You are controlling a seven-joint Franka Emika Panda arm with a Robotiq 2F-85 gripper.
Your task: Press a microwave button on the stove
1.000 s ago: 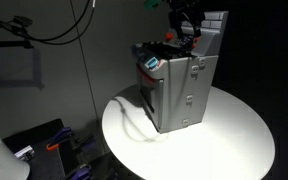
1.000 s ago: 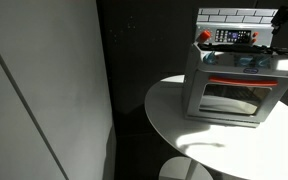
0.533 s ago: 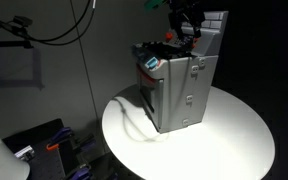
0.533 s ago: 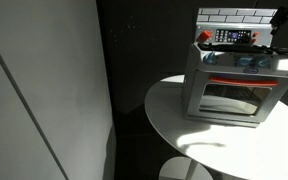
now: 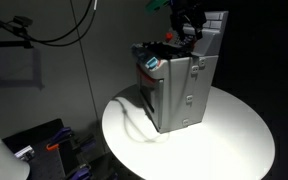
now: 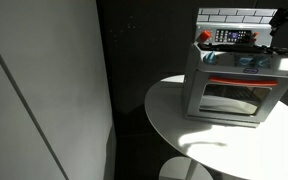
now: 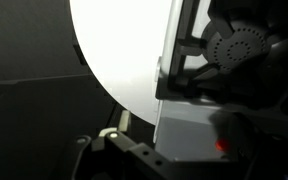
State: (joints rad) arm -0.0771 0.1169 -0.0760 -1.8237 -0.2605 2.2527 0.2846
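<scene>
The step in hand appears to be the approach. The claw (image 5: 189, 24) hangs high over the far top of the stove (image 5: 179, 88), close in front of the tiled back panel (image 5: 215, 24). No contact with a button can be made out. The claw is dark against a dark room, so whether it is open or closed cannot be told, and the wrist view does not settle it either.

The stove stands upright near the middle of the round white surface (image 5: 234, 140). In an exterior view its glass oven door (image 6: 232, 100) faces the camera. The buttons sit in a dark strip (image 6: 234, 37) low on the back panel, just above the cooktop. That strip runs left to right across the stove's width and faces the same way as the door. With the back panel counted, the stove's long axis is vertical.

The next move likely calls for lowering the claw to the height of the strip and lining one fingertip up with a single button. The push would then go horizontally, into the panel's face. The stove looks light, so a hard push might slide or tip it backward, and a short, gentle press seems wise.

The wrist view shows the surface (image 7: 114, 60) and a stove edge, but no buttons clearly.
</scene>
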